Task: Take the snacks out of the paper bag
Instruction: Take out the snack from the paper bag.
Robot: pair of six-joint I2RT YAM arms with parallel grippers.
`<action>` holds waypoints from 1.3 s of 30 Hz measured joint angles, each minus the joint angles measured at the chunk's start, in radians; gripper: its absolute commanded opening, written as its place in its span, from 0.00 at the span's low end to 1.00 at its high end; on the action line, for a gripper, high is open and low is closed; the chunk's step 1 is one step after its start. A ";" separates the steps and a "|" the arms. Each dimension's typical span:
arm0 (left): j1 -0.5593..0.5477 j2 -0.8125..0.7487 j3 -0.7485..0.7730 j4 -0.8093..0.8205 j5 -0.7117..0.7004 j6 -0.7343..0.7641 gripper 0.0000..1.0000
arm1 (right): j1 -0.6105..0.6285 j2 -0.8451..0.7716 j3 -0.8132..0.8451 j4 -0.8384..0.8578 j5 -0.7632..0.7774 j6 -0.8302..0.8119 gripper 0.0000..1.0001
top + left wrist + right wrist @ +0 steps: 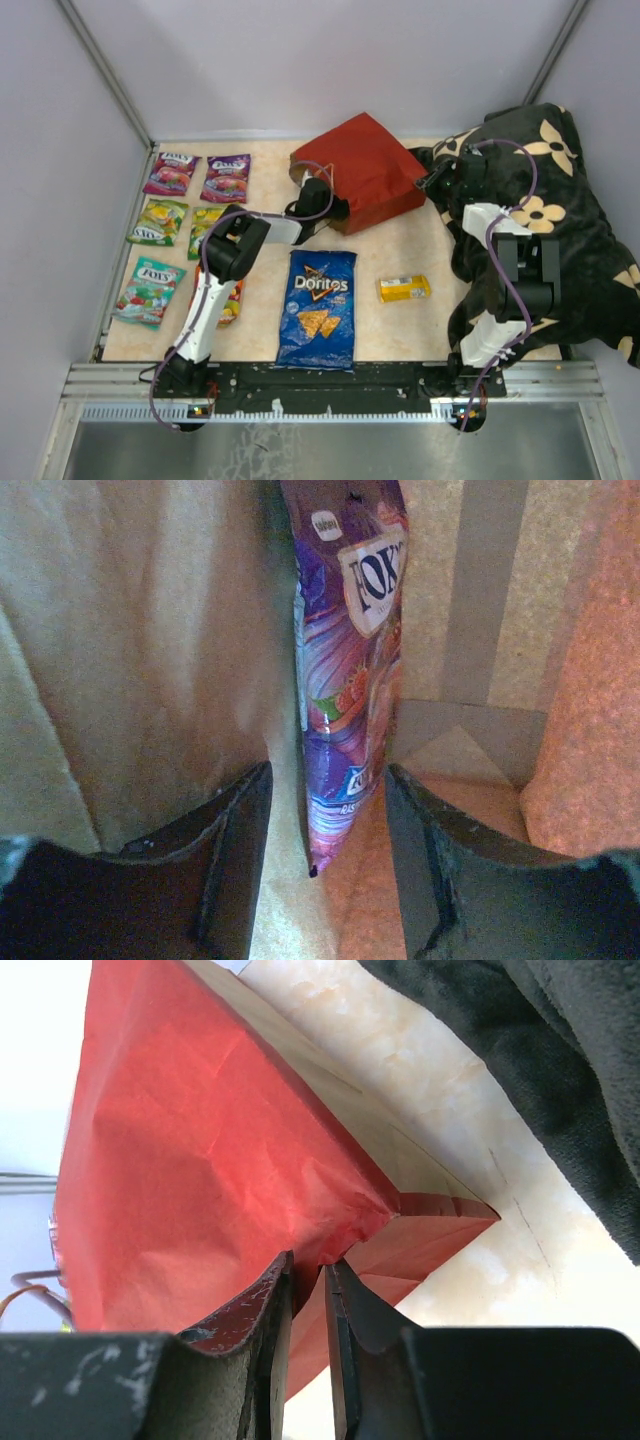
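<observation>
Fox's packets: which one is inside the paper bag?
The purple packet, standing on edge between the fingers of the open left gripper, against the brown inside of the paper bag. The other packets lie flat on the table, outside it.

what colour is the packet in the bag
Purple Fox's packet inside paper bag; best in left wrist view.

We find the jaws of the left arm point(205, 310) hidden in the top view inside the paper bag point(365, 180). The purple packet point(345, 670) is cut off by the left wrist view's upper edge. An orange packet point(234, 303) lies largely hidden beneath that arm. Lettering on the yellow box point(404, 289) is unreadably small.
</observation>
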 measured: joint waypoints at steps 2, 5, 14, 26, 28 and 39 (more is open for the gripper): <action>-0.001 0.027 0.036 0.000 0.019 -0.018 0.57 | 0.000 0.000 0.000 0.000 0.000 -0.004 0.20; -0.005 0.058 0.054 0.039 0.041 -0.057 0.57 | 0.001 0.000 0.000 0.000 -0.002 -0.010 0.20; -0.034 0.149 0.100 0.224 0.089 -0.147 0.54 | 0.021 0.002 0.002 -0.011 -0.040 -0.028 0.21; -0.032 0.173 0.113 0.217 0.097 -0.063 0.00 | 0.023 0.002 0.020 -0.040 -0.056 -0.044 0.21; -0.024 0.146 0.061 0.239 0.096 -0.042 0.00 | 0.023 0.002 0.020 -0.040 -0.058 -0.040 0.21; 0.029 -0.159 -0.311 0.264 0.030 0.152 0.00 | 0.013 -0.024 -0.002 -0.001 -0.039 0.031 0.20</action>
